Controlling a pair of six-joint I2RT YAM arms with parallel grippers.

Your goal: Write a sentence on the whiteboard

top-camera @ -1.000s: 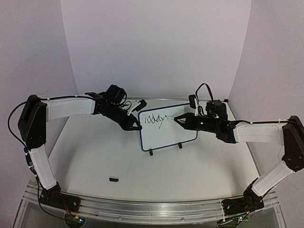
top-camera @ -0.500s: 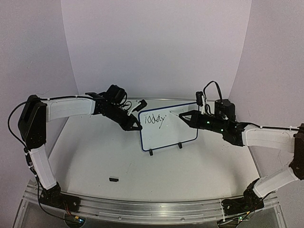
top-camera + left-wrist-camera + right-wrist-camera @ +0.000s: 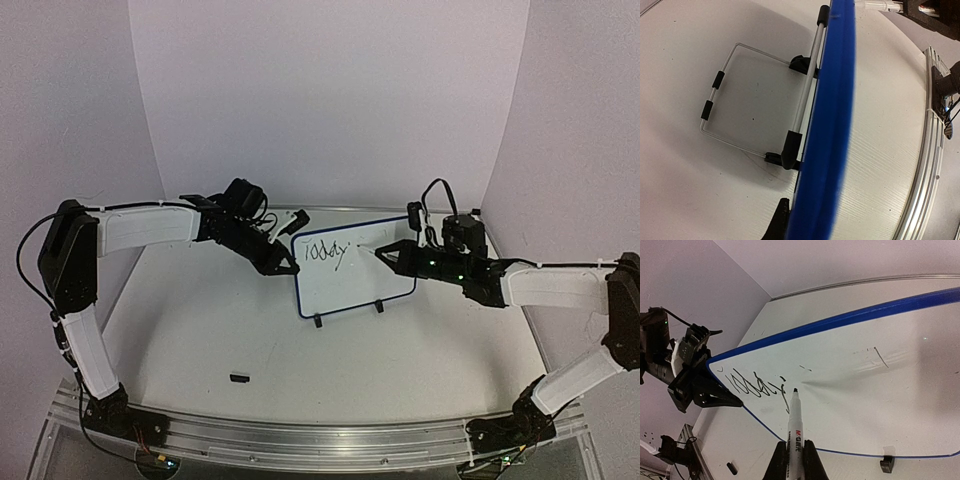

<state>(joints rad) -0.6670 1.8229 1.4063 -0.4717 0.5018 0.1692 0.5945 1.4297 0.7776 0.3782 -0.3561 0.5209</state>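
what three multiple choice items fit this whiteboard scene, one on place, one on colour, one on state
1. Where is the left gripper?
A) at the whiteboard's left edge
B) at its right edge
C) down by the arm bases

2. What colour is the whiteboard's rim?
A) red
B) blue
C) green

3. How is the right gripper?
A) open and empty
B) shut on the marker
C) shut on a board foot

Answers:
1 A, the top view shows it at the board's left edge.
2 B, both wrist views show a blue rim.
3 B, the right wrist view shows the marker clamped in it, tip toward the board.
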